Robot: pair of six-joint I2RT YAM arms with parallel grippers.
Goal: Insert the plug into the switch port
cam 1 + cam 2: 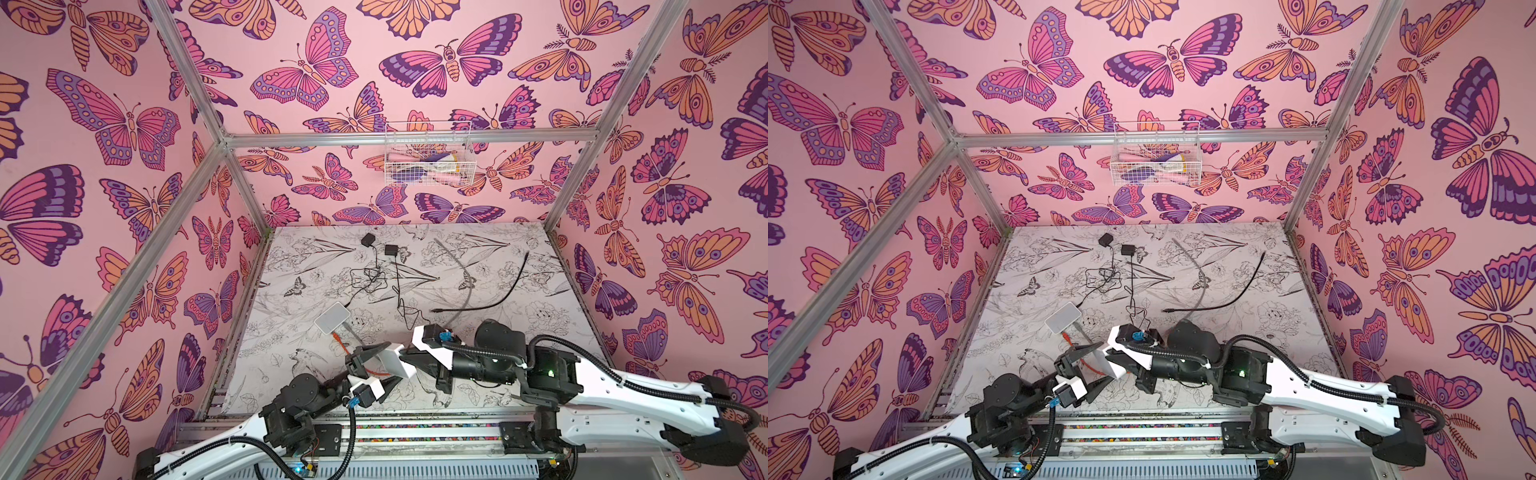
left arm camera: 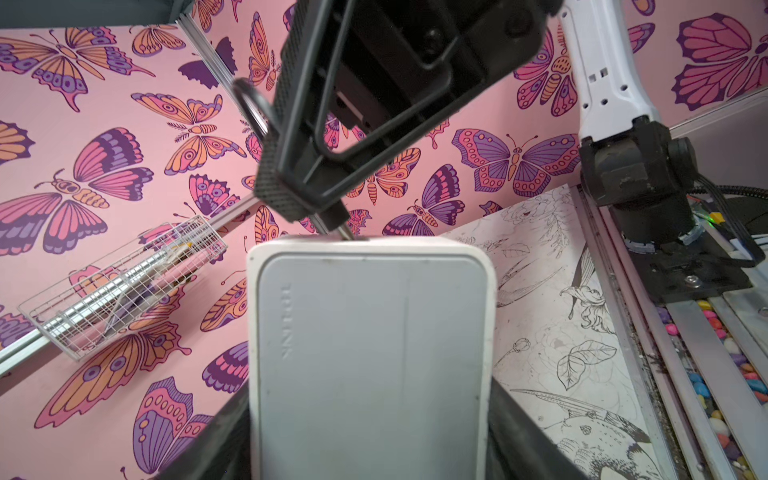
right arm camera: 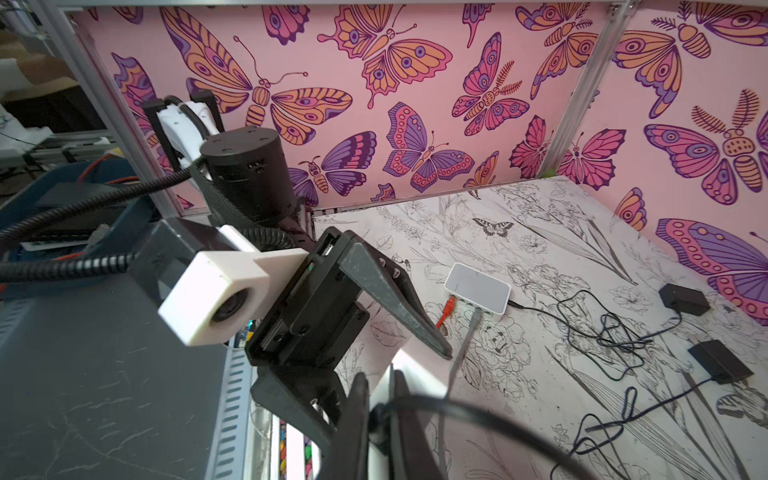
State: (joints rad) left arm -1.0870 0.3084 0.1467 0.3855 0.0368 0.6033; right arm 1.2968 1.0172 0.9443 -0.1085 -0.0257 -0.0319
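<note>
**Plug tip at the port, both arms holding**

Near the front middle of the bench (image 1: pixel 561 299), the left gripper (image 1: pixel 386 362) holds the white switch (image 2: pixel 370 353) off the surface, its jaws clamped across the two long sides. The right gripper (image 2: pixel 320 208) meets it from the right, jaws together on the small black plug (image 2: pixel 345 232). The plug's metal tip sits at the port edge; how deep it is I cannot tell. The plug looks stiff and tiny and its cable (image 2: pixel 249 104) thin and limp, so the hold belongs on the moulded body just behind the tip. The switch is probably light and smooth-shelled, so a push could twist it in the clamp.
</note>
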